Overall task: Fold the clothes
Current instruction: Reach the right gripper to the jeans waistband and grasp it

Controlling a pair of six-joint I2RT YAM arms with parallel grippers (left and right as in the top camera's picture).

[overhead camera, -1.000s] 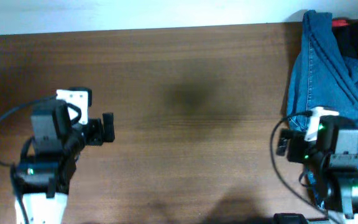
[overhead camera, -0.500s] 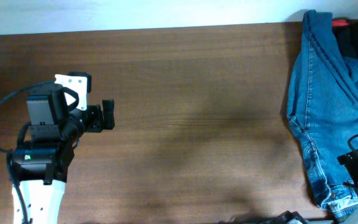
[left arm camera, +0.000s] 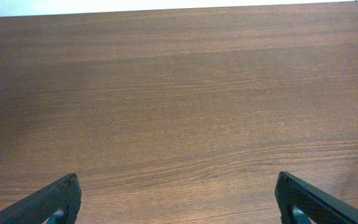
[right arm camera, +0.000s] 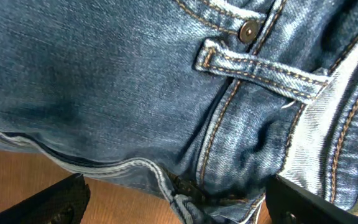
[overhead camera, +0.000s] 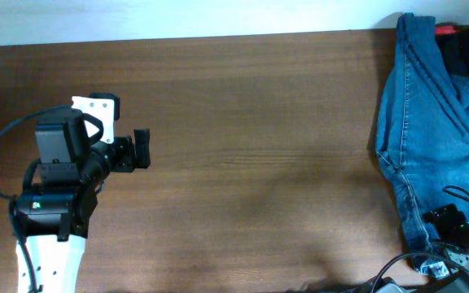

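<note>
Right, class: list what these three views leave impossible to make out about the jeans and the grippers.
1. Overhead: the jeans run off the right edge, so their full shape is cut off.
2. Overhead: dark and red things beside them are cropped, unidentifiable.
3. Right wrist: denim fills the frame; whether the right gripper touches it is unclear.

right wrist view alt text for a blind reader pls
Close-up of blue denim jeans with a belt loop and metal rivet. The right gripper is open, fingertips at the bottom corners; brown table shows lower left.
</note>
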